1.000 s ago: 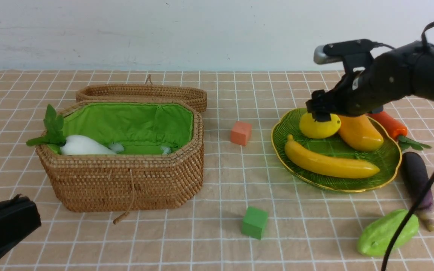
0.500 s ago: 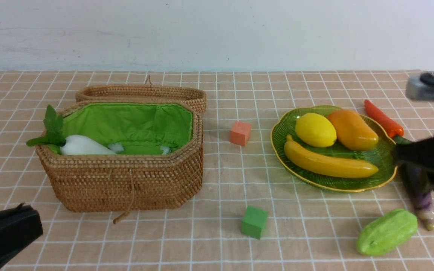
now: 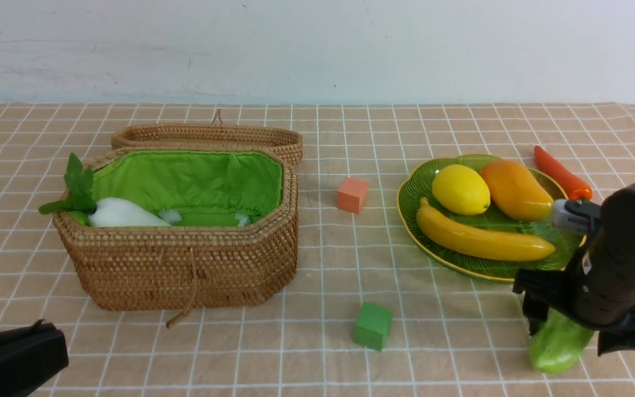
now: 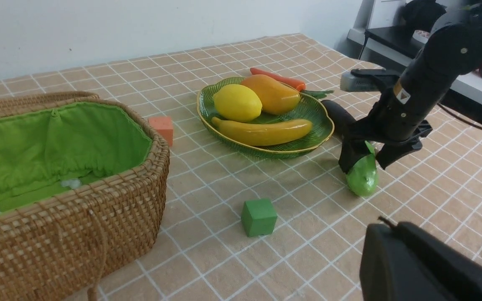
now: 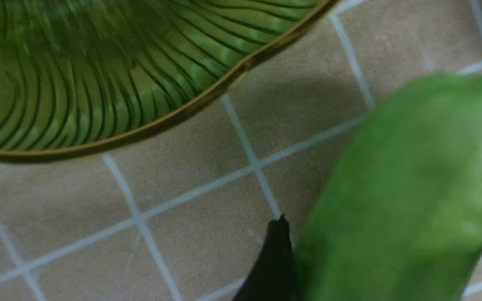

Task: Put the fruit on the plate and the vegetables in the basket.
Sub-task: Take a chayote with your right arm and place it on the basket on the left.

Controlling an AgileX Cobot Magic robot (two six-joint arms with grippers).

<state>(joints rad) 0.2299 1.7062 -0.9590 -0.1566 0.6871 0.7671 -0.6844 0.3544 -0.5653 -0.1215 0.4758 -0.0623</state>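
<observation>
Front: I see my right pincer (image 3: 574, 333) apart, astride the gourd (image 3: 554, 352) on the tabletop (image 3: 317, 264), with the plate (image 3: 412, 190) just beyond it.
Left wrist: my left pincer (image 4: 425, 267) is together, well apart from both.
Right wrist: the gourd lies between the fingers (image 5: 272, 259).

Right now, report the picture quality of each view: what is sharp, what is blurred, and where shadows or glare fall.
Front view: sharp and evenly lit, soft highlights on the lemon and mango. Left wrist view: sharp, with a soft shadow on the tablecloth beside the light-green gourd. Right wrist view: very close, the gourd is blurred, the green plate's gold rim somewhat clearer.
</observation>
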